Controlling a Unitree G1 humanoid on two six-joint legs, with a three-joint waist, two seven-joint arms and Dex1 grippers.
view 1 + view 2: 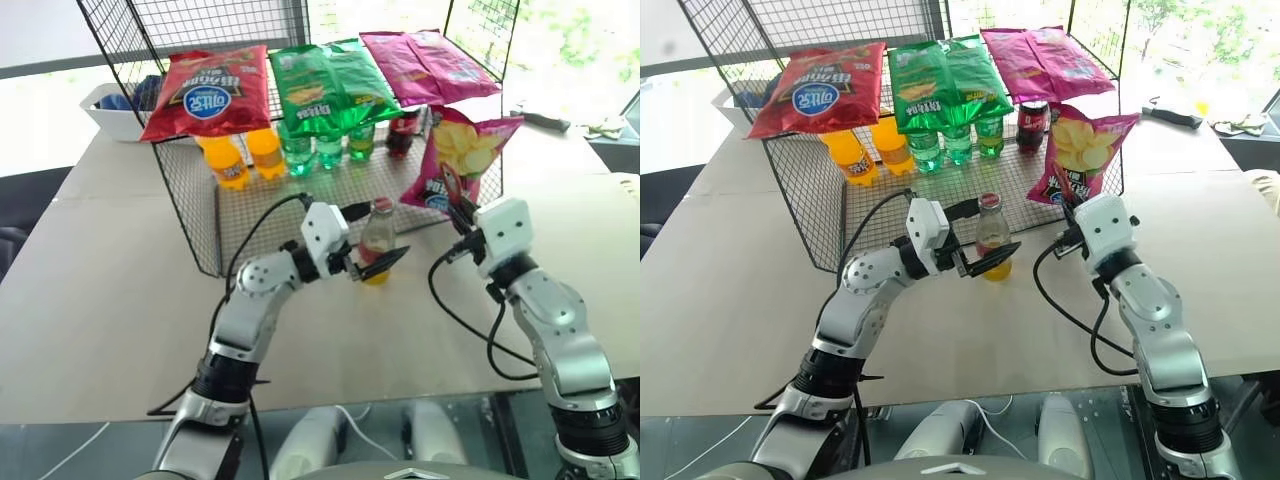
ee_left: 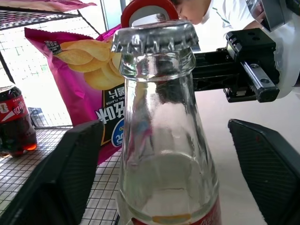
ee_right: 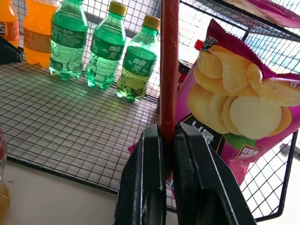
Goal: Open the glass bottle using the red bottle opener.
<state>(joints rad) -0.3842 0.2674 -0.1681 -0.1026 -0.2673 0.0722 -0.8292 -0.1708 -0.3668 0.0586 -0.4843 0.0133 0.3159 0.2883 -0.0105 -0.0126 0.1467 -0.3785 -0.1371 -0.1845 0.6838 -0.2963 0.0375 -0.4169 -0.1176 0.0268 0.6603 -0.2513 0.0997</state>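
We find the slim clear glass bottle (image 1: pixel 377 240) upright at the table's centre, between the left gripper (image 1: pixel 378 262)'s spread fingers, not yet gripped for uncapping. At its three o'clock, the right gripper (image 3: pixel 168 154) clenches the flat red bottle opener (image 3: pixel 168 65), near the crimped cap (image 2: pixel 154 37).

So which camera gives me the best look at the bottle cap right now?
The left wrist view: the cap of the glass bottle sits close up, crimped edge sharp, the red bottle opener just behind it. In the head views the cap is a small spot. The right wrist view catches the bottle's edge.
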